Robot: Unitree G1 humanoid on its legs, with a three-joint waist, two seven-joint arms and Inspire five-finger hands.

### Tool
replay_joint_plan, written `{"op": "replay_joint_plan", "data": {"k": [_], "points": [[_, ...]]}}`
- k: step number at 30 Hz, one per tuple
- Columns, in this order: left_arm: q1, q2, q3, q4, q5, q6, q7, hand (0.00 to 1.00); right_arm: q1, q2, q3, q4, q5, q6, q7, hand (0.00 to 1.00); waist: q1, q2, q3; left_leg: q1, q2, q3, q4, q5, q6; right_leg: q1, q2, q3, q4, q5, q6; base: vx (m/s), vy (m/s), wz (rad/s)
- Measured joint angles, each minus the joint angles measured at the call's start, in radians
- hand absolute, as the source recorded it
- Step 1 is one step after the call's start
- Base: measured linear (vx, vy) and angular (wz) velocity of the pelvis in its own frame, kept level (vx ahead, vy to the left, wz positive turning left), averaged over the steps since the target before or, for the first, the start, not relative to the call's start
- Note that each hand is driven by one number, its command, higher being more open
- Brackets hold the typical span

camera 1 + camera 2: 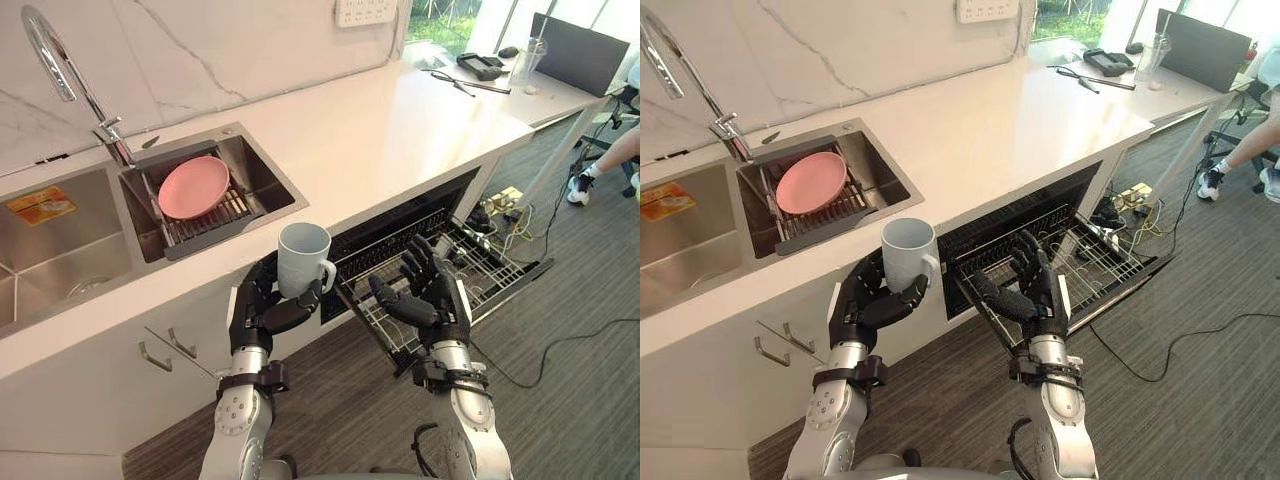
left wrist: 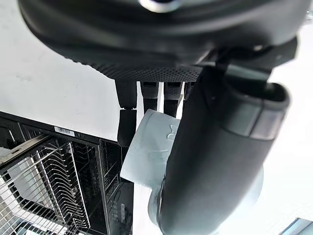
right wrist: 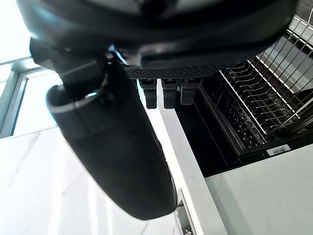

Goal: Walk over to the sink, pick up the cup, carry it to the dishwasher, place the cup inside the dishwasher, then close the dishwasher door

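A pale blue-grey cup [image 1: 303, 259] with a handle stands upright in my left hand [image 1: 262, 305], whose fingers and thumb are curled round it, in front of the counter edge. The left wrist view also has the cup [image 2: 146, 152] between the fingers and thumb. My right hand [image 1: 428, 295] is open, with its fingers straight, and hovers over the pulled-out wire rack [image 1: 470, 270] of the open dishwasher [image 1: 400, 235]. The sink [image 1: 215, 190] lies to the left in the counter.
A pink plate [image 1: 193, 187] rests on a rack in the sink beneath the tap [image 1: 60, 70]. The white countertop [image 1: 400, 120] runs right to a desk with a glass [image 1: 527, 62]. A seated person's leg and shoe [image 1: 600, 165] are at far right. Cables [image 1: 545, 350] cross the floor.
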Motion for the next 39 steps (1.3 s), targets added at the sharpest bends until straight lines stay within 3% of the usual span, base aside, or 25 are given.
{"op": "replay_joint_plan", "data": {"k": [13, 39], "points": [[-0.04, 0.009, 0.002, 0.068, 0.029, 0.001, 0.005, 0.3, -0.001, -0.013, 0.038, 0.02, 0.011, 0.0, 0.065, 0.9, -0.005, 0.002, -0.044, 0.007, -0.02, 0.035, -0.074, 0.052, 0.02, -0.014, -0.018, 0.033, -0.059, 0.063, 0.023, -0.05, 0.018, -0.07], [-0.112, 0.02, -0.033, 0.136, 0.038, 0.008, 0.015, 0.3, -0.053, -0.046, 0.16, 0.028, 0.035, 0.0, 0.107, 0.9, -0.021, -0.004, -0.086, 0.071, -0.038, 0.031, -0.252, 0.157, 0.022, -0.028, -0.02, 0.029, -0.067, 0.074, 0.023, -0.01, -0.001, 0.0]]}}
